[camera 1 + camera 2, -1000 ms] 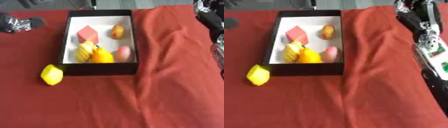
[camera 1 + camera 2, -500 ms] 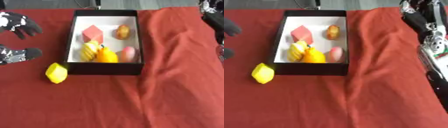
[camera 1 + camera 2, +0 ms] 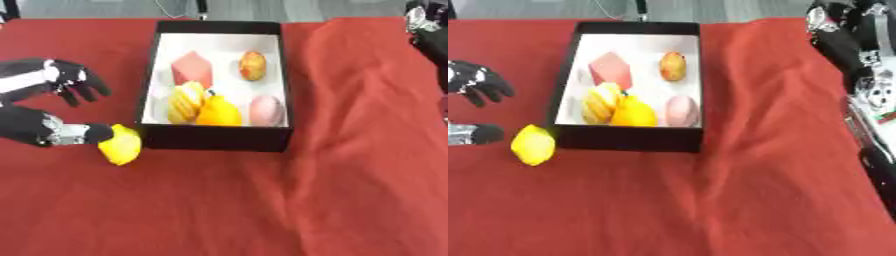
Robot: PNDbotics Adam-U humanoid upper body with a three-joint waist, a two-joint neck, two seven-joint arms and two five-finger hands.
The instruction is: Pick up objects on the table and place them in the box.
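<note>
- Left hand (image 3: 52, 107) spread open, thumb tip just beside the yellow block, fingers above it, not gripping.
- Yellow block lies on the table by the box's (image 3: 214, 137) near-left corner.
- Right hand far off.

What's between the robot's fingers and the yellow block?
Only bare red cloth lies between the left hand fingers and the lemon; the thumb is just beside the lemon. The right eye view shows it.
</note>
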